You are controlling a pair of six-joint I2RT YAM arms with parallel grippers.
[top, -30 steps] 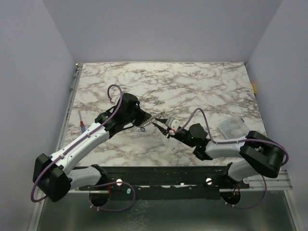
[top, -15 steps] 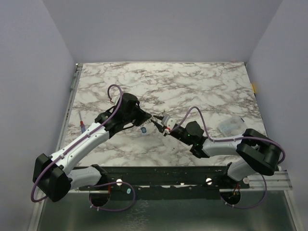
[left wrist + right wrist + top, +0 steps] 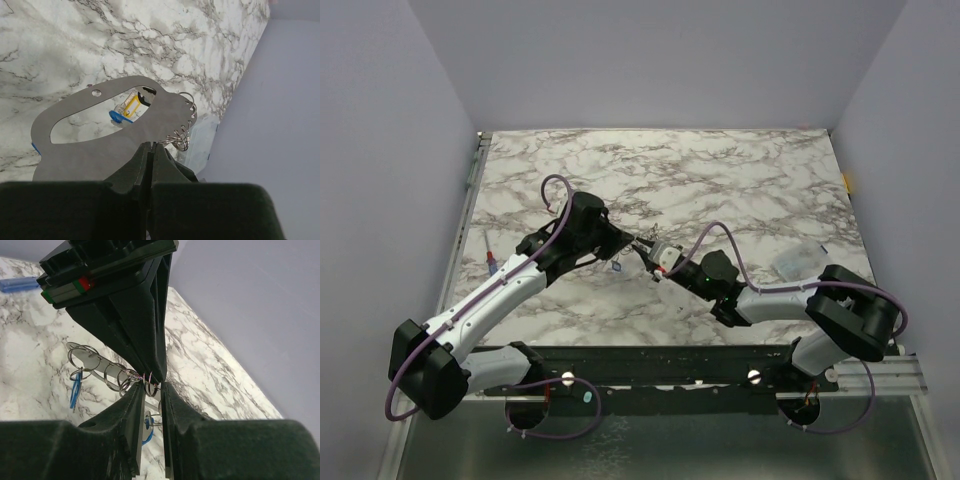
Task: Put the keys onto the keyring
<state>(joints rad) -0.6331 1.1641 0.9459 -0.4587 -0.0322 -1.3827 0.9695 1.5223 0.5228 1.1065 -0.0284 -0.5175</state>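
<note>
From the top view, your left gripper [image 3: 620, 244] and right gripper [image 3: 648, 252] meet tip to tip over the middle of the marble counter [image 3: 720, 180]. From up here you cannot tell how either set of jaws stands. A blue-tagged key [image 3: 617, 266] shows just beside the left tips, too small to tell whether it hangs or lies on the counter. The red-and-blue stick [image 3: 490, 258] lies by the counter's left edge, well apart. A clear plastic bag [image 3: 800, 262] sits near your right arm's elbow.

In the left wrist view, your left jaws are closed flat on the lower edge of the keyring [image 3: 100, 150]. It is a thin grey plate with a long cutout and small wire rings [image 3: 182, 136] along its far end. Through the cutout you see a yellow-headed key [image 3: 131, 106] touching a blue tag [image 3: 118, 117], both beyond the plate.

In the right wrist view, your right jaws stand narrow, one tip on each side of a small ring at the plate's near end, right under the left gripper's tips. You cannot tell whether they pinch it. More rings line the plate to the left, and a hanging blue key [image 3: 75, 390] dangles from the outermost one.
</note>
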